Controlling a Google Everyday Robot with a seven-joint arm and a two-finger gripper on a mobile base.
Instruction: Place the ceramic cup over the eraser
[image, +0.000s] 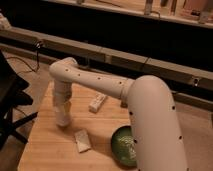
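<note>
The arm (150, 115) takes up about a quarter of the view. It is bent at a thick elbow over the right side of the table (42, 150) and stretched across to the left side, where its last link is turned straight down. This vertical pose is judged to suit a top-down approach, so that something can be lowered squarely onto the wood.

A green bowl (122, 147) is seen at the near right of the tabletop, partly hidden behind the elbow and well apart from the working end.

The gripper (63, 119) is found at the foot of the vertical link, near the left edge and about midway between the far and near edges, well above the surface. It is closed, but whether anything is held in it cannot be told.

A pale oblong block (97, 102) lies near the middle of the tabletop, towards the far edge. A smaller flat pale piece (82, 141) lies towards the near edge, between gripper and bowl. Which of the two is the eraser cannot be told.

The cup cannot be made out apart from the gripper; the pale cylinder at the arm's end may include it. Neither pale item is covered, so the task is judged not yet done.
</note>
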